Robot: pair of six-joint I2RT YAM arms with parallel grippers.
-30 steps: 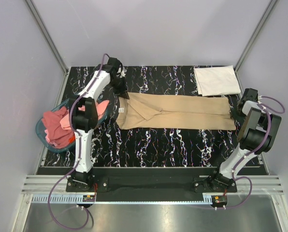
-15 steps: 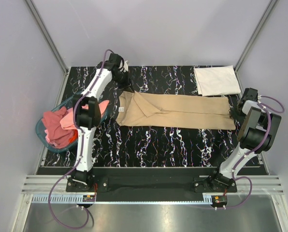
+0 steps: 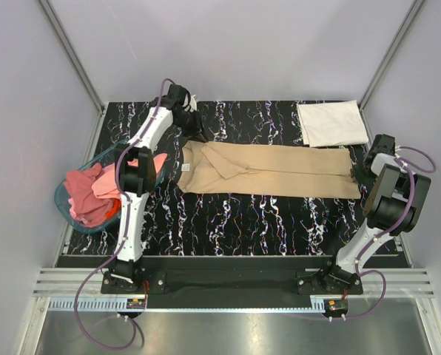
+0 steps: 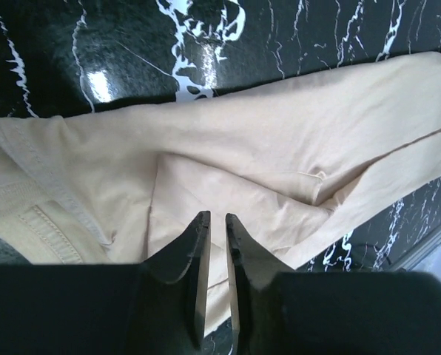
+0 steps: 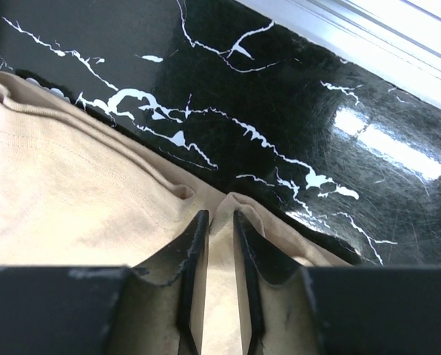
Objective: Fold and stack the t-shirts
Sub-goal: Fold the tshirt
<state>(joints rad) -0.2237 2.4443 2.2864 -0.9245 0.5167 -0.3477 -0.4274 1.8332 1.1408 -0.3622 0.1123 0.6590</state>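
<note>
Left claw [image 4: 216, 217] and right claw [image 5: 220, 214] have parted narrowly over folded tan cotton t-shirt [image 3: 280, 171]; black white-veined desk [image 3: 243, 216], lilac walls [image 3: 228, 44]

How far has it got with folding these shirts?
Done: one white t-shirt lies folded in the far right corner. In hand: the tan t-shirt is folded into a long strip, left gripper at its collar end, right gripper at its hem. Left: pink and red t-shirts heaped in the blue basket.
</note>
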